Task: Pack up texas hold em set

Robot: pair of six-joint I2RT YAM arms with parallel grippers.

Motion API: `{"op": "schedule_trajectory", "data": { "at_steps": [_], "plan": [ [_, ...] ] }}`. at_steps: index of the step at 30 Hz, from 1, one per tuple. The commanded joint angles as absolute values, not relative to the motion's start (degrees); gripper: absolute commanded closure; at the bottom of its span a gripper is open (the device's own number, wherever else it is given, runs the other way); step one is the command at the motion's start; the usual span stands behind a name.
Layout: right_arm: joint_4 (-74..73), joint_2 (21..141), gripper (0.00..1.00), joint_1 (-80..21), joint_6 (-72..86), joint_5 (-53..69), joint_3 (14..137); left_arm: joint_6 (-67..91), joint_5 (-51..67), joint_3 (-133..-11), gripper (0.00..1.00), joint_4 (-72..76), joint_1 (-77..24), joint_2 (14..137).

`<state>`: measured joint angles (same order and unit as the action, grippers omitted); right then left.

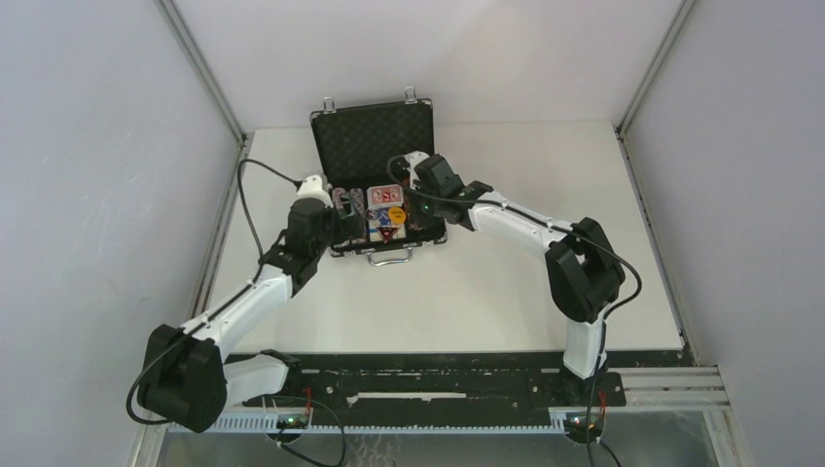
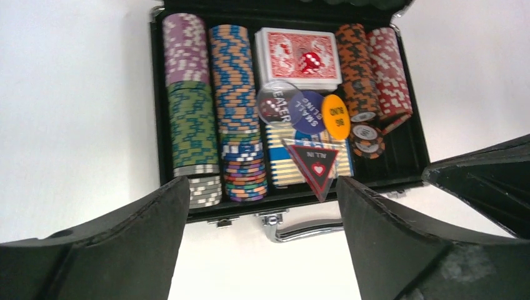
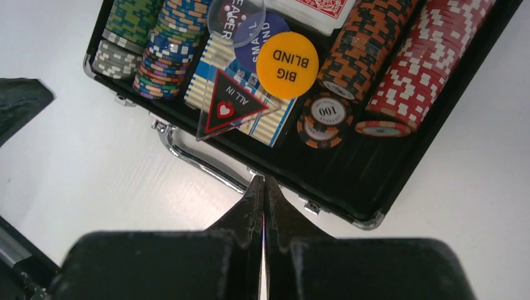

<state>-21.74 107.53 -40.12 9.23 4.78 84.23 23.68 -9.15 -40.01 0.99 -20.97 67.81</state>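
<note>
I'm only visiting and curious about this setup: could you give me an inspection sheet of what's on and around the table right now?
Surface: white table, one case on it.
Job's things: black case open, lid up; chips in rows, red deck with a red die, dealer buttons over a blue deck, all inside.
Clutter: nothing seen.
Grippers: left gripper open, right gripper shut, both empty, near the case's front.
Cables: black cable looping by each arm.
Surroundings: pale walls, metal frame posts.

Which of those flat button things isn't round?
The ALL IN button: a black-and-red triangle with a heart. The clear dealer, purple small blind and orange big blind buttons are round.
</note>
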Motion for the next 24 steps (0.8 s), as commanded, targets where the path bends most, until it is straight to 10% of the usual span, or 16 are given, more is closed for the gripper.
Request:
{"op": "schedule_trajectory", "data": {
  "at_steps": [1,24],
  "plan": [
    [-23.12,110.47,1.00,-39.50,8.00,5.01,87.74,26.84,-17.10,-37.21,0.07,5.10,-21.09,64.23],
    [-23.28,119.37,1.00,-36.12,8.61,5.36,89.74,26.63,-16.19,-37.92,0.05,4.33,-21.08,65.64]
  ]
}}
